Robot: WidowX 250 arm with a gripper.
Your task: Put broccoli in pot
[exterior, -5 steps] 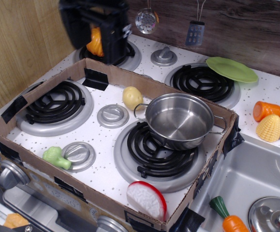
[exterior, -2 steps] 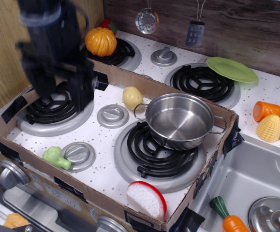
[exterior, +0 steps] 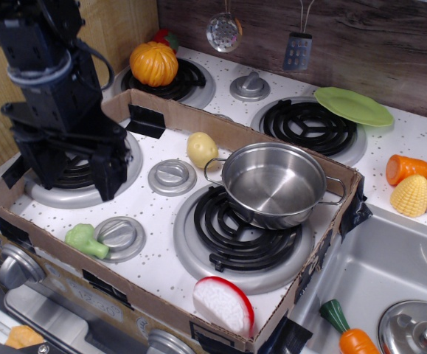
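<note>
Clock-like digits show on the stove's front panel; the pot (exterior: 273,184) sits empty on its burner, the broccoli (exterior: 85,240) lies well left of it, below the gripper (exterior: 77,171), fingers spread apart.

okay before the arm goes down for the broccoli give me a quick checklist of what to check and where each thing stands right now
1. Broccoli in plain sight, nothing on top of it: ok. It lies beside a silver knob.
2. Gripper empty and open: ok, fingers spread, nothing between them.
3. Gripper lined up over the broccoli: not ok, it hangs over the left burner, farther back than the broccoli.
4. Pot empty and upright on the front burner: ok.
5. Way from broccoli to pot free: ok, only flat knobs between; the potato sits farther back.
6. Clearance to the cardboard wall: cannot tell.
</note>
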